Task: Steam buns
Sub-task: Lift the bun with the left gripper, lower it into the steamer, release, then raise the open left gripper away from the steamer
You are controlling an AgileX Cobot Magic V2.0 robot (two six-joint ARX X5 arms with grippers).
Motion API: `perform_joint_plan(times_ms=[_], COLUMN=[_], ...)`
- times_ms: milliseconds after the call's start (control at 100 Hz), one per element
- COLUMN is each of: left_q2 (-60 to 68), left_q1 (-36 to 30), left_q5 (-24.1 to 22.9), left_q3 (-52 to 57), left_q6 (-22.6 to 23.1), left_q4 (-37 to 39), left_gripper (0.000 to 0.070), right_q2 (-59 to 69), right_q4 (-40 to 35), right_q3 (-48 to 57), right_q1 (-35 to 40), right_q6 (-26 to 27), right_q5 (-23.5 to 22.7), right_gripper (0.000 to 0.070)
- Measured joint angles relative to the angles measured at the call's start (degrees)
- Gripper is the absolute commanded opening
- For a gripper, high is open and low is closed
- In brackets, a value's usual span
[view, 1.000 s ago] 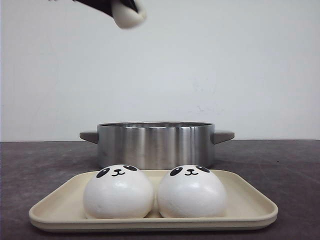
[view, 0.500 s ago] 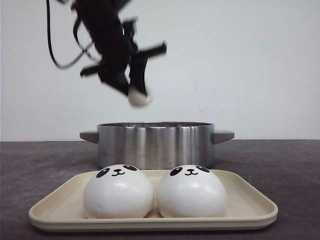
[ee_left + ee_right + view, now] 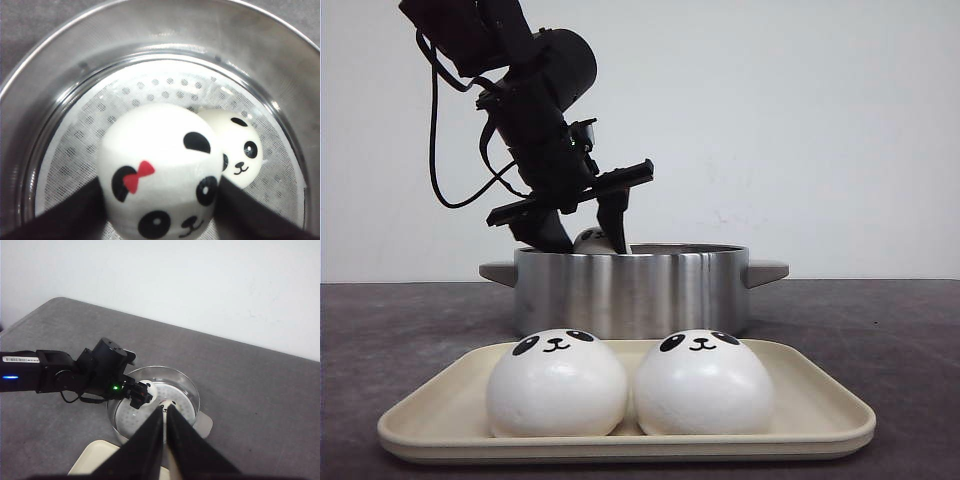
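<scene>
A: Where is the left arm?
B: It reaches down from the upper left in the front view, wrist bent, its left gripper (image 3: 588,238) dipped at the rim of the steel pot (image 3: 631,290). A black cable loops beside the arm.

A: Holding anything?
B: No longer. Its jaws are opening to let go of a bun with a bow (image 3: 160,172), one dark finger (image 3: 70,217) at each side. The wrist view shows the bun's panda face with a red bow by one ear. In the front view only its top shows between the fingers, at rim level.

A: What is under it?
B: A white perforated liner (image 3: 75,150) covers the pot floor. A second bun (image 3: 235,145) sits on it, partly behind the one with the bow, face up. I cannot tell whether the bun with the bow touches the liner.

A: And the others?
B: Two buns rest side by side on a cream tray (image 3: 820,415) in front of the pot: the left bun (image 3: 557,385) and the right bun (image 3: 704,383), touching or nearly so, faces turned up.

A: The right arm?
B: It is held high above the table, looking down on the pot. Its right gripper (image 3: 164,430) has the fingers drawn together to a thin slit, with nothing between them
</scene>
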Motion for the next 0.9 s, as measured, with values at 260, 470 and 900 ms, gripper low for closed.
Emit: perform_joint_plan(times_ms=[260, 470, 900], left_q2=[0.0, 0.0, -23.71], left_q1=[-0.07, -0.09, -5.66], left_q5=[0.17, 0.22, -1.25], left_q3=[0.13, 1.42, 5.07], left_q6=[0.0, -0.02, 4.26], left_q4=[0.28, -2.8, -12.59], left_gripper=[0.0656, 0.065, 0.0635], right_q2=[0.02, 0.02, -0.22], right_q4=[-1.01, -3.69, -0.77], right_q3=[0.0, -0.04, -21.88], right_q1=[0.0, 0.0, -0.07], right_q6=[0.31, 1.31, 5.2], right_q5=[0.02, 0.72, -0.15], right_gripper=[0.0003, 0.0003, 0.0004])
